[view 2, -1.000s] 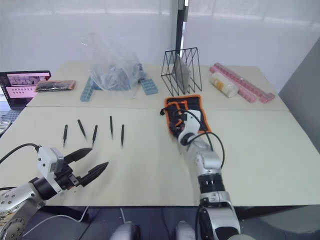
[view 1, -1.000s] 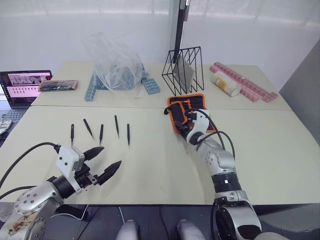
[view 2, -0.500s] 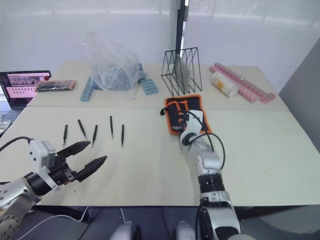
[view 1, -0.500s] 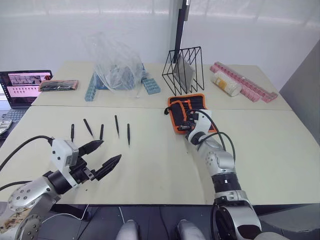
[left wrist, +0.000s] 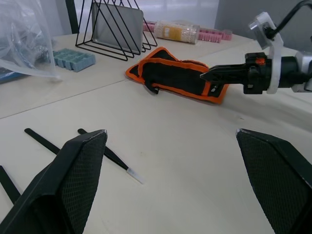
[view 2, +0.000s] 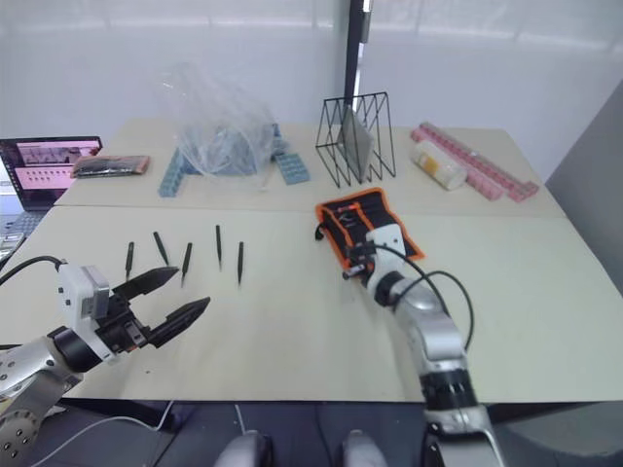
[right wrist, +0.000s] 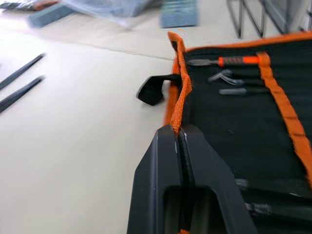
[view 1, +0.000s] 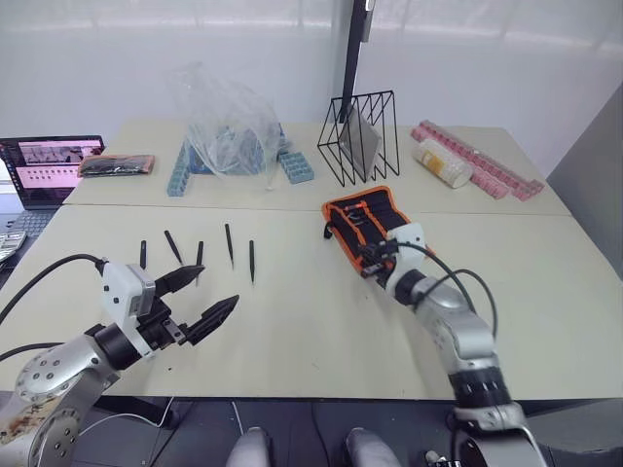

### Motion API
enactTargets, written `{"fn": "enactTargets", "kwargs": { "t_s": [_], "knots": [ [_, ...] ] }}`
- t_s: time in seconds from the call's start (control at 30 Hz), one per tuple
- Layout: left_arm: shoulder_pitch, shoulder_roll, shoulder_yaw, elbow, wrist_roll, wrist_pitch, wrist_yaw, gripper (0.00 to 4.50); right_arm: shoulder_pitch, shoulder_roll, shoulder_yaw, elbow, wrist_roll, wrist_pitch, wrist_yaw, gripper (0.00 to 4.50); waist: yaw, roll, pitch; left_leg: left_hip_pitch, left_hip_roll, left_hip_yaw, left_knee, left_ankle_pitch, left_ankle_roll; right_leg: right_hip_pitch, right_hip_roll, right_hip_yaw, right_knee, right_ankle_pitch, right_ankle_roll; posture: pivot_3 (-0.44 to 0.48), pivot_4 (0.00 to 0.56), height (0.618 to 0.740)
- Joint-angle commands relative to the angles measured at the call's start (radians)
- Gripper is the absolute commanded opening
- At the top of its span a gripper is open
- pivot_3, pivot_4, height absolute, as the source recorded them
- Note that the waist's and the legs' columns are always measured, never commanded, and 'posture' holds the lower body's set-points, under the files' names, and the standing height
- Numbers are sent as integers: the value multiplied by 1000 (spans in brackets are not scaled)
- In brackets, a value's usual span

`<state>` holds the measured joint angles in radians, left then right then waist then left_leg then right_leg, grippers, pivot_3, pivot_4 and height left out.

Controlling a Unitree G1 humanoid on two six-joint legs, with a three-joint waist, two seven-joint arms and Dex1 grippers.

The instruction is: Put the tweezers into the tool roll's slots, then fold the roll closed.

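My right hand (right wrist: 179,139) is clenched on the orange left edge of the roll (view 1: 368,222), which lies open at mid-tabletop (view 1: 311,321), its strap (right wrist: 152,89) sticking out to the left. My left hand (view 1: 200,300) hangs released over the near left, fingers (left wrist: 73,183) wide apart, nothing in it. The five tweezers (view 1: 227,243) lie in a row just beyond it, each apart from its neighbour. Between tweezers and roll I have a broad bare stretch. A wire rack (view 1: 358,136) stands just beyond the roll's far edge.
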<state>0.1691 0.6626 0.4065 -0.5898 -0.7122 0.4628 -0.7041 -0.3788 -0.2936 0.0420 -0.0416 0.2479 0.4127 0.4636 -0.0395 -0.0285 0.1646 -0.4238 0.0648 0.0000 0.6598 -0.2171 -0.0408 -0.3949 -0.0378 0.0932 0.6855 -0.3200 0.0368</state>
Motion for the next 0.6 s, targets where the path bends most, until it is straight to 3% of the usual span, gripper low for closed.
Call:
{"fn": "enactTargets", "kwargs": {
  "t_s": [0.03,0.27,0.6],
  "knots": [
    [-18,17,-10,9,2,-7,-22,4500,68,-85,39,-165,13,-20,122,17,-1,0,0,0,0,0,0,0,0,0,0,0,0,0,0,0,150,705],
    [-74,72,-80,103,25,-1,-107,4500,233,-230,117,-424,59,51,266,17,-3,0,0,0,1,-1,0,0,0,1,1,0,-2,0,0,0,150,705],
    [-253,185,-186,225,45,37,-248,4500,284,-168,277,-577,78,192,212,17,-1,-1,0,0,1,-1,0,0,0,1,2,0,-2,0,0,0,150,705]
  ]
}}
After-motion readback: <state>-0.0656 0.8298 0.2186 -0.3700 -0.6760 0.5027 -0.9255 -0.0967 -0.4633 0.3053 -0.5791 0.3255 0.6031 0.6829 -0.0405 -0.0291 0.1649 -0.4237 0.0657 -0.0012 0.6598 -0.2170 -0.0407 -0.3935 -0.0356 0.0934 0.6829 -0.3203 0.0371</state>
